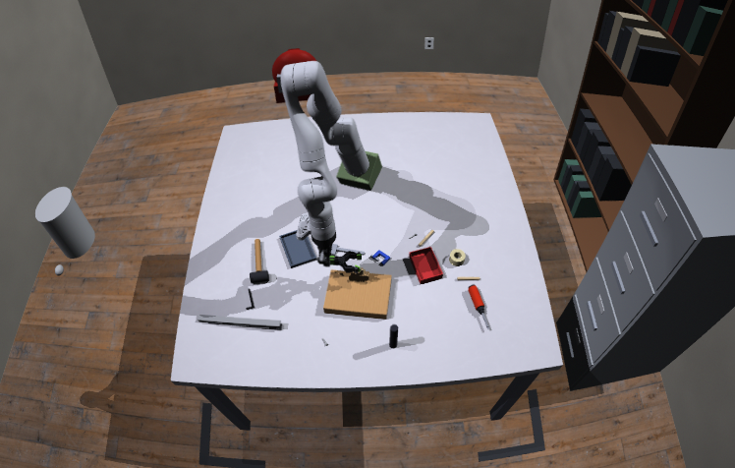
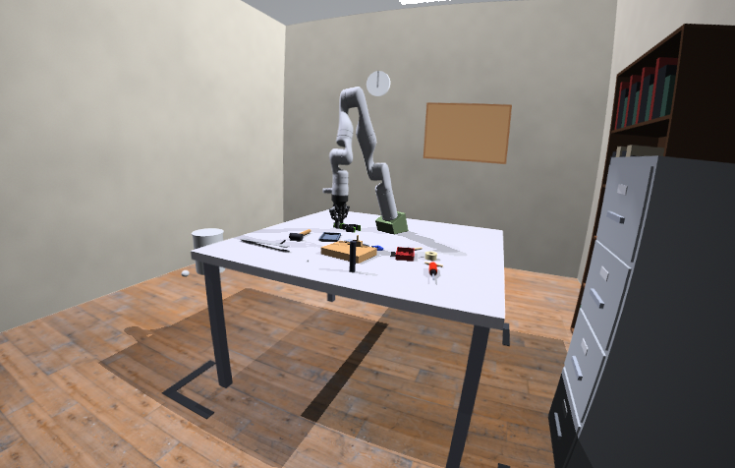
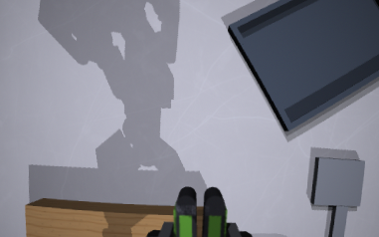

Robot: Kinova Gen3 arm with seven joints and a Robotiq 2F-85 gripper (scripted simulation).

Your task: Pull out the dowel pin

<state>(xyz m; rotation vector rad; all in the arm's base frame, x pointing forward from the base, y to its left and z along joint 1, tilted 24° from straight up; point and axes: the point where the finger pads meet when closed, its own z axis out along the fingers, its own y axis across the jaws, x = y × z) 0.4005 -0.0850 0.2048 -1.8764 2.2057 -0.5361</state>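
My gripper (image 1: pixel 333 261) (image 2: pixel 337 225) (image 3: pixel 200 191) points down, its fingertips a little apart. It appears shut on the spring clamp (image 1: pixel 349 256) (image 2: pixel 352 227), a black clamp with green jaw tips that sticks out sideways, held in the air near the bench board's back left corner. The clamp shows at the bottom centre of the wrist view. The wooden bench board (image 1: pixel 357 302) (image 2: pixel 341 251) (image 3: pixel 79 219) lies flat. A small upright pin-like shape (image 2: pixel 357 238) shows on its back part. Block, stop and hole are too small and shadowed to tell apart, so I cannot see whether anything loose sits between them.
Around the board are a blue-grey tray (image 1: pixel 298 249) (image 3: pixel 322 60), mallet (image 1: pixel 258 276), grey bar (image 1: pixel 239 321), upright black cylinder (image 1: pixel 393 336), red bin (image 1: pixel 426 264), tape roll (image 1: pixel 457 257), red-handled screwdriver (image 1: pixel 476 298) and small blue item (image 1: pixel 380 254). A grey block-ended tool (image 3: pixel 339 181) lies behind the gripper.
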